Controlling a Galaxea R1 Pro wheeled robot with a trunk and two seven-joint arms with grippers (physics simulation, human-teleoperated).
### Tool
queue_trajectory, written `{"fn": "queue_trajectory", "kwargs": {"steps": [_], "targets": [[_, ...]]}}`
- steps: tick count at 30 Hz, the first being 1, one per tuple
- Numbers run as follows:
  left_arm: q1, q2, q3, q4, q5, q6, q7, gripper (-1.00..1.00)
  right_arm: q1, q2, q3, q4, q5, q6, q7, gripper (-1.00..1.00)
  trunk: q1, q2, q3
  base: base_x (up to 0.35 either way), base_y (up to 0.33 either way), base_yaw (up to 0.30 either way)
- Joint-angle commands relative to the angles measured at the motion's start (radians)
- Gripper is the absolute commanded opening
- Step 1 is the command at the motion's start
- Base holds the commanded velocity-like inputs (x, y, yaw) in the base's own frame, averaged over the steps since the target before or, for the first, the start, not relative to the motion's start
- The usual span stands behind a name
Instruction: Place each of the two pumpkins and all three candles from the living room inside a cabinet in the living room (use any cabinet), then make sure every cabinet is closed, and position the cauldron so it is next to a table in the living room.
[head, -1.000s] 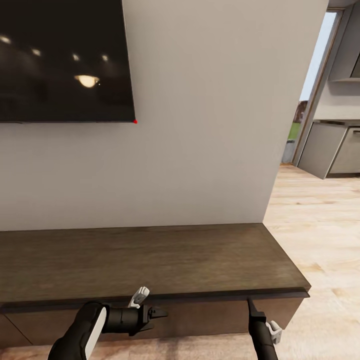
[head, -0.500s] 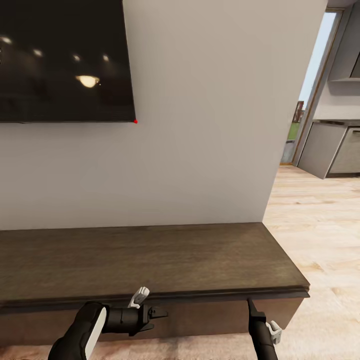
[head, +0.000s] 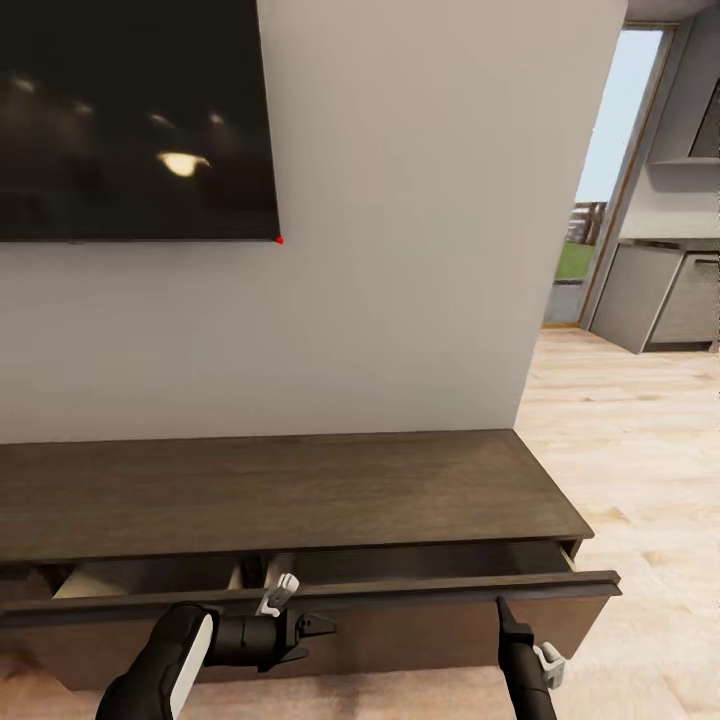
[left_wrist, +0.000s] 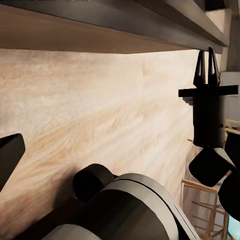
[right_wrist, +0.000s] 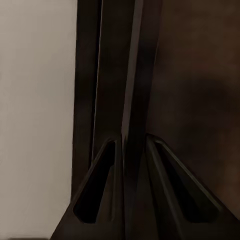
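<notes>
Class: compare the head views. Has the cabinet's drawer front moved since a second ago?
Yes. The drawer front has come out toward the robot: a gap now shows between it and the fixed cabinet top.

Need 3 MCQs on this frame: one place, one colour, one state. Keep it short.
1. Where is the right gripper?
A. at the pulled-out front edge of the low dark-brown wooden cabinet
B. on the black wall screen
C. over the light wood floor by the doorway

2. What colour is the small dot at the screen's lower corner?
A. green
B. red
C. blue

3. What state is the cabinet drawer in?
A. fully shut
B. partly open
C. removed

Answers:
1 A, its fingers meet the drawer front's top edge.
2 B, a red dot shows there.
3 B, a gap with a pale interior shows under the cabinet top.
</notes>
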Motion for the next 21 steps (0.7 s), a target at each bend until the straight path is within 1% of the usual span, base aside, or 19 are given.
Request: {"fn": "queue_trajectory", "kwargs": {"steps": [1, 6, 21], "targets": [[0.0, 0.0, 0.0, 0.0, 0.0, 0.0, 0.0, 1.0, 0.0, 0.0, 0.015, -0.001, 0.004, -0.001, 0.034, -1.0, 0.0, 0.0, 0.0, -0.194, 0.0, 0.0], [0.0, 0.0, 0.0, 0.0, 0.0, 0.0, 0.0, 1.0, 0.0, 0.0, 0.015, -0.001, 0.005, -0.001, 0.034, -1.0, 0.0, 0.0, 0.0, -0.218, 0.0, 0.0], [0.0, 0.0, 0.0, 0.0, 0.0, 0.0, 0.0, 1.0, 0.0, 0.0, 0.015, -0.001, 0.004, -0.001, 0.034, -1.0, 0.0, 0.0, 0.0, -0.132, 0.0, 0.0]]}}
